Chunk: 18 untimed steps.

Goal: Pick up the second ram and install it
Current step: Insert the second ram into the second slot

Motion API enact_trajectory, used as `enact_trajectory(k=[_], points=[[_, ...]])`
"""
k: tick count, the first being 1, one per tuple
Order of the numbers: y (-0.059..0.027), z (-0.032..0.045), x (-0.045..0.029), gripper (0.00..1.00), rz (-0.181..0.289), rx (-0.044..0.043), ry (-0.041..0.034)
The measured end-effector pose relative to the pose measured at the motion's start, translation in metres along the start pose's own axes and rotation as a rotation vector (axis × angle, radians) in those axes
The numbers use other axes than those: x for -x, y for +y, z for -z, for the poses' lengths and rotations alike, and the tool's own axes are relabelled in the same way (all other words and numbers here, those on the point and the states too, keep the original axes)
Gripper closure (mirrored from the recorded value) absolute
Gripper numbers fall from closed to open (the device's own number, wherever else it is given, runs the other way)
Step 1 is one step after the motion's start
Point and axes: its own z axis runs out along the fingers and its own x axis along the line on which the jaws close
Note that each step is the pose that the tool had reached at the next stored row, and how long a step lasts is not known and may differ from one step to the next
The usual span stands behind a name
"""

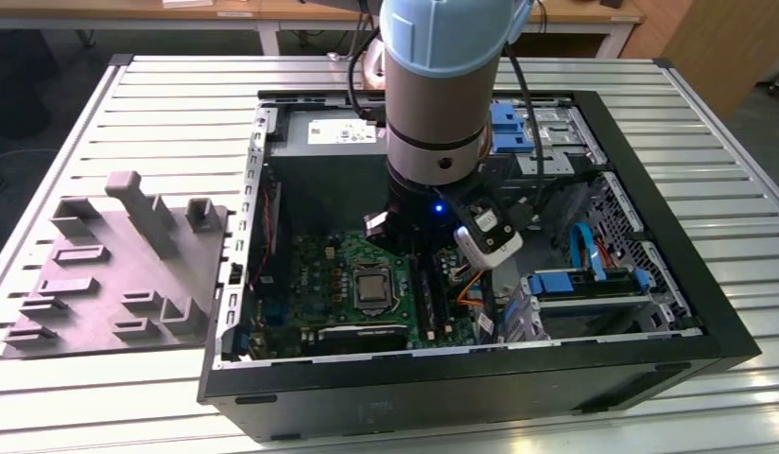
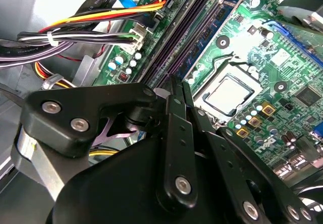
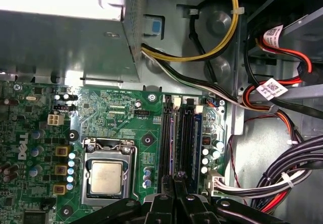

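The exterior view shows the arm (image 1: 434, 95) reaching down into the open case (image 1: 692, 345), with the gray holder (image 1: 112, 265) outside it at the exterior view's left. In both wrist views the gripper (image 2: 176, 85) has its fingers closed together with nothing between them, tips over the slots. The blue ram (image 2: 212, 32) stands in a slot just beside them, apparently seated. The case also holds the motherboard (image 3: 116, 113), CPU (image 3: 106, 176) and cables (image 3: 229, 32).
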Motion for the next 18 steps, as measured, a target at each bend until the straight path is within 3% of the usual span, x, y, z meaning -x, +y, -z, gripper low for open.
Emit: enact_trajectory(k=[16, 18], points=[[0.0000, -0.0013, -0.0001, 0.88, -0.059, -0.0042, -0.0021], [0.0000, -0.0015, -0.0001, 0.88, -0.059, 0.0007, -0.0025]])
